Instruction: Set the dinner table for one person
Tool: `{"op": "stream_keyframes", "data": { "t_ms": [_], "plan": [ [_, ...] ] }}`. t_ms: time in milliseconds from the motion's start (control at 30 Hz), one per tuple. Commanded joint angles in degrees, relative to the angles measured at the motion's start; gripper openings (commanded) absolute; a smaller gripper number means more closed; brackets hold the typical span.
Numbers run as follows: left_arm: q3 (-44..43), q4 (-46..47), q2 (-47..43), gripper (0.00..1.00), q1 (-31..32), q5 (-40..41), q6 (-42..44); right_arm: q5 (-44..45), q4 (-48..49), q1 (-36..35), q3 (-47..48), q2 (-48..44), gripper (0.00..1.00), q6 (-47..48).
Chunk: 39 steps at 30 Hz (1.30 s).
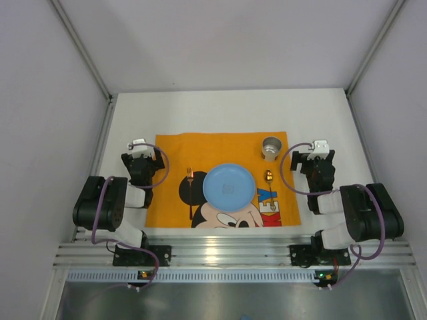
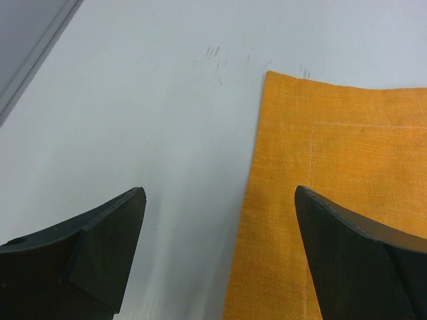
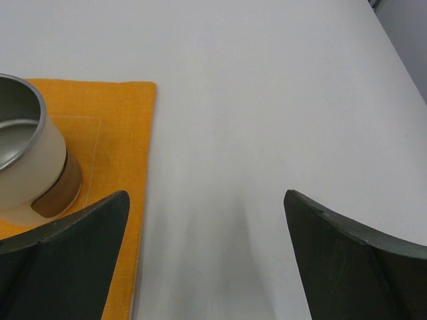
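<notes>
1. Top view: the white table [image 1: 220, 110] spreads under an orange placemat [image 1: 167, 150] holding a blue plate [image 1: 229, 185], fork [image 1: 189, 190], spoon [image 1: 269, 181] and cup [image 1: 271, 147].
2. Left wrist: the left gripper [image 2: 219, 200] is spread wide and empty over the placemat's edge.
3. Right wrist: the right gripper [image 3: 203, 200] gapes empty above bare table beside the cup.

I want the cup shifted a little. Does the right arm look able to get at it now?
Probably yes: the cup stands upright just left of the open right gripper, with nothing between them.
</notes>
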State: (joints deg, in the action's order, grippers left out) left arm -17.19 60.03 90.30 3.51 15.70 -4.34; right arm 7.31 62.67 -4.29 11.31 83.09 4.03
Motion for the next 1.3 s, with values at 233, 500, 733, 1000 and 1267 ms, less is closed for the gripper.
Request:
{"op": "stream_keyframes", "data": {
  "t_ms": [233, 500, 733, 1000, 1267],
  "plan": [
    [0.23, 5.18, -0.13, 0.99, -0.26, -0.32, -0.14, -3.62, 6.93, 0.87, 1.52, -0.3, 1.0, 0.45],
    [0.23, 5.18, -0.13, 0.98, -0.26, -0.32, -0.14, -3.62, 6.93, 0.95, 1.52, -0.3, 1.0, 0.45],
    [0.23, 5.18, -0.13, 0.98, -0.26, -0.32, -0.14, -3.62, 7.02, 0.96, 1.52, -0.3, 1.0, 0.36],
    [0.23, 5.27, -0.21, 0.98, -0.26, -0.32, -0.14, -3.79, 7.55, 0.96, 1.43, -0.03, 1.0, 0.36],
    [0.23, 5.27, -0.13, 0.98, -0.26, -0.32, -0.14, -2.12, 2.56, 2.09, 3.97, -0.03, 1.0, -2.53]
  ]
}}
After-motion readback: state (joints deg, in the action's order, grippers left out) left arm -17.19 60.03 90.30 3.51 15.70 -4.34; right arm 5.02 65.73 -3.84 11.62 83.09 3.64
